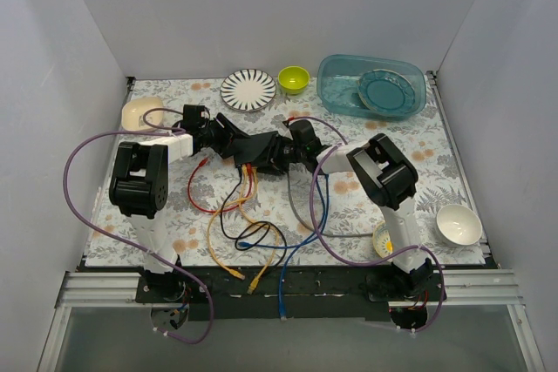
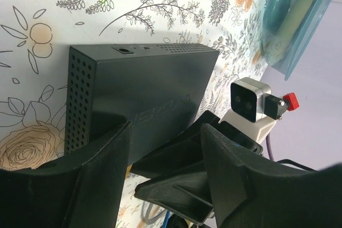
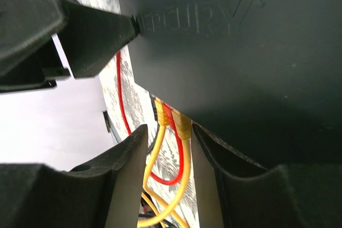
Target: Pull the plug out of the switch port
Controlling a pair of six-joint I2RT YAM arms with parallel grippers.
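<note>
The switch (image 1: 259, 147) lies mid-table under both grippers; it is a flat matte-black box in the left wrist view (image 2: 144, 89) and fills the top of the right wrist view (image 3: 230, 52). Two yellow plugs (image 3: 183, 126) and a red plug (image 3: 169, 114) sit in its ports. My right gripper (image 3: 168, 132) is open, its fingers either side of these plugs, apart from them. My left gripper (image 2: 165, 126) is open over the switch's top, one fingertip (image 3: 131, 25) touching the top. In the top view the left gripper (image 1: 234, 141) and right gripper (image 1: 289, 156) nearly meet.
Red, yellow and black cables (image 1: 248, 233) loop from the switch toward the front edge; blue and grey ones lie to its right. A striped plate (image 1: 248, 89), green bowl (image 1: 294, 78) and blue tub (image 1: 410, 102) stand at the back. A cream bowl (image 1: 139, 112) is left, a white bowl (image 1: 459, 224) right.
</note>
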